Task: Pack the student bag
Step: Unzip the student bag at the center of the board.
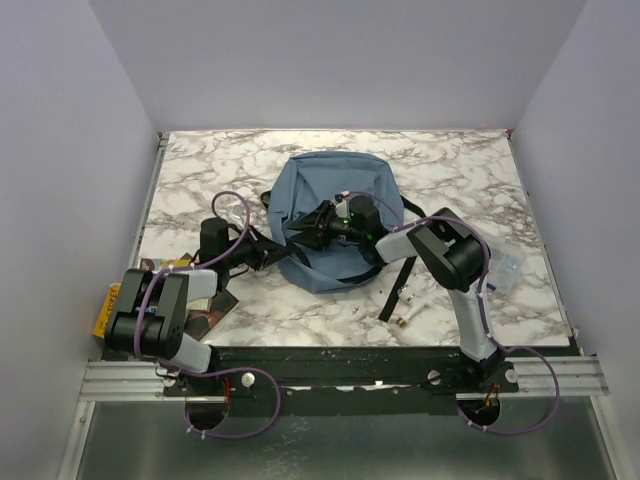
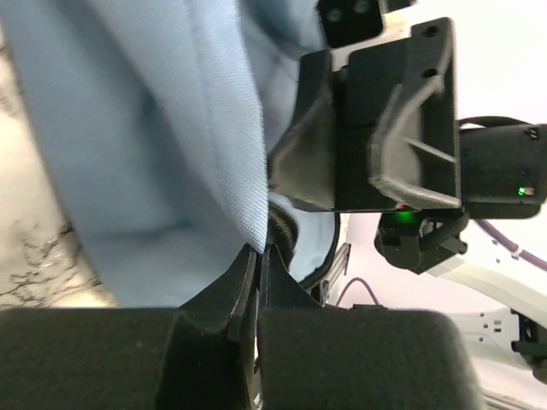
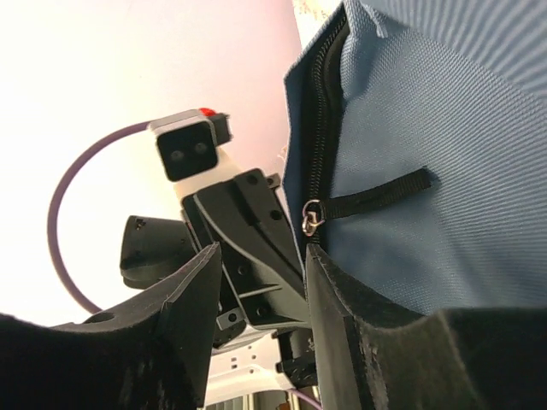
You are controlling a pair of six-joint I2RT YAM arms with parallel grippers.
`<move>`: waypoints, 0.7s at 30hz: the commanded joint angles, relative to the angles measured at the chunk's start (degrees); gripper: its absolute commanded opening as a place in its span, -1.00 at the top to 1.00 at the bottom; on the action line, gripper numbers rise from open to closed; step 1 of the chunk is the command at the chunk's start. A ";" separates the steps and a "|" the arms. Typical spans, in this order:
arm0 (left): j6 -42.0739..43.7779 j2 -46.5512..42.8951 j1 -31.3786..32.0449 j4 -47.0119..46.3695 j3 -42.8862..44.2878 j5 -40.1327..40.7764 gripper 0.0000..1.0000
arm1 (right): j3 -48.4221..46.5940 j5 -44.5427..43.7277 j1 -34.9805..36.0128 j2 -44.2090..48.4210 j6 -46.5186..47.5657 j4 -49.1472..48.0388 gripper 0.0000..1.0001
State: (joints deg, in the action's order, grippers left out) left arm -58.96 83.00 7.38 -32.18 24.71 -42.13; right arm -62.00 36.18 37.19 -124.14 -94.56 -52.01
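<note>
Rim of student bag (image 2: 154, 128) clamped by left gripper (image 2: 258, 256); right gripper (image 3: 261, 256) spread, empty. The zipper pull (image 3: 311, 219) should be pinched squarely.

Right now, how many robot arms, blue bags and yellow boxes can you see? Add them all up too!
Robot arms: 2, the left arm and the right arm
Blue bags: 1, the student bag
Yellow boxes: 1, the yellow box at the table's left edge
Total: 4
</note>
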 commanded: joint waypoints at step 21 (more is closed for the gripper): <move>1.20 7.85 -0.09 8.79 -0.06 6.89 1.00 | -4.86 -6.13 2.16 -2.91 18.97 21.20 0.06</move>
State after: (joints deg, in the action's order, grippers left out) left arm -60.90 90.61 7.35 -27.70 23.05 -37.45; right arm -64.88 30.96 37.95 -125.21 -78.98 -37.12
